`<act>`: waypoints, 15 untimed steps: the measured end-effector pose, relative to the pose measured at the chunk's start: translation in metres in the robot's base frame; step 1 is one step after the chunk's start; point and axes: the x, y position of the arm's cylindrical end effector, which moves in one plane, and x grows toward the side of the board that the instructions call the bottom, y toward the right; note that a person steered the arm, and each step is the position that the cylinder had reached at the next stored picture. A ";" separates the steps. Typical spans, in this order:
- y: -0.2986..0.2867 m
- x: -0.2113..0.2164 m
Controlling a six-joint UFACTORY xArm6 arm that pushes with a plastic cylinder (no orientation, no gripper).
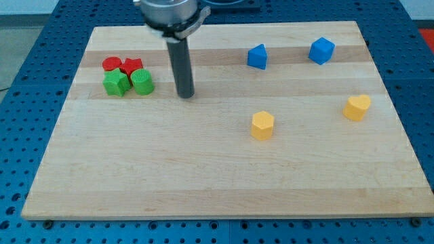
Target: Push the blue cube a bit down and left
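Note:
The blue cube (322, 51) sits near the view's top right of the wooden board (224, 169). A second blue block (257, 57), with a pointed top, lies to its left. My tip (186, 95) rests on the board in the upper left part, far to the left of the blue cube and just right of the green blocks. It touches no block.
Two red blocks (112, 64) (131, 66) and two green blocks (116, 83) (142, 82) are clustered at the view's upper left. A yellow block (262, 125) lies at centre right and another yellow block (357, 107) at the right. The board's edges meet a blue perforated table.

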 end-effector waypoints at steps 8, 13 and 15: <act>0.264 -0.003; 0.270 -0.119; 0.338 -0.114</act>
